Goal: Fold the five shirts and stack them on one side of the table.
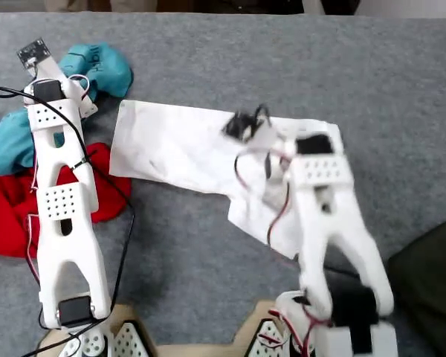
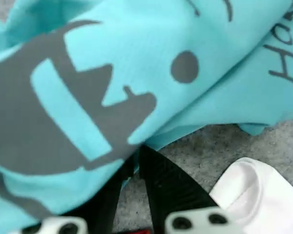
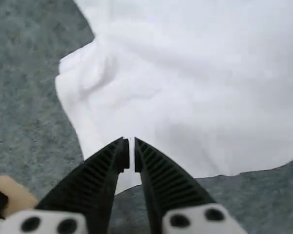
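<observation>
White plastic left arm point(image 1: 59, 201) and right arm point(image 1: 323, 201), links with hole grids, black servo blocks point(image 1: 74, 309), black cable point(image 1: 123, 223) along the left, red/white wires point(image 1: 279, 212) on the right; left tool point(image 2: 136, 158) and right tool point(image 3: 129, 146) have black ribbed fingers point(image 3: 158, 178), white mounts with dark screws point(image 3: 68, 225).

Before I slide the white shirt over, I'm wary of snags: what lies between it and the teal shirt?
Only a bare strip of grey table between teal shirt and white shirt, shown in the left wrist view.
</observation>
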`<state>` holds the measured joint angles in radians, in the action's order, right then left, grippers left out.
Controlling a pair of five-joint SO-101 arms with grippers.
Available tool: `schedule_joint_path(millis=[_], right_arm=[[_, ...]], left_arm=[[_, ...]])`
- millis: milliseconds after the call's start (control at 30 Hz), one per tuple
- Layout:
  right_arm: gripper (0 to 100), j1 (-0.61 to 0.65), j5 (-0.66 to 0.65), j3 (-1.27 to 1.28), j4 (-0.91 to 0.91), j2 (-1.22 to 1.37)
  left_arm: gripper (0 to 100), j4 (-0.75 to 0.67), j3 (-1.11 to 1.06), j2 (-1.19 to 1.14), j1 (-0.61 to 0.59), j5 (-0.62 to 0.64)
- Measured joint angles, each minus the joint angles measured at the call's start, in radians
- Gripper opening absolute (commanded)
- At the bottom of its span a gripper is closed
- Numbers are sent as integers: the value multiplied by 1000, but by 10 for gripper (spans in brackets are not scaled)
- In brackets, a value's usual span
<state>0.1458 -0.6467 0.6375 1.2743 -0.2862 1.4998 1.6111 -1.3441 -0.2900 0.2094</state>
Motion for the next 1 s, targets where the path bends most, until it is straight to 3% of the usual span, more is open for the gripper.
schedule_joint_path(millis=[333, 567, 1000], right_arm=[[153, 63, -3, 299, -23, -186], [200, 83, -3, 341, -60, -189], [200, 120, -3, 364, -196, -58]], left_arm=[[43, 0, 0, 0, 0, 0], [43, 0, 0, -5, 0, 0], [43, 0, 0, -5, 14, -2]])
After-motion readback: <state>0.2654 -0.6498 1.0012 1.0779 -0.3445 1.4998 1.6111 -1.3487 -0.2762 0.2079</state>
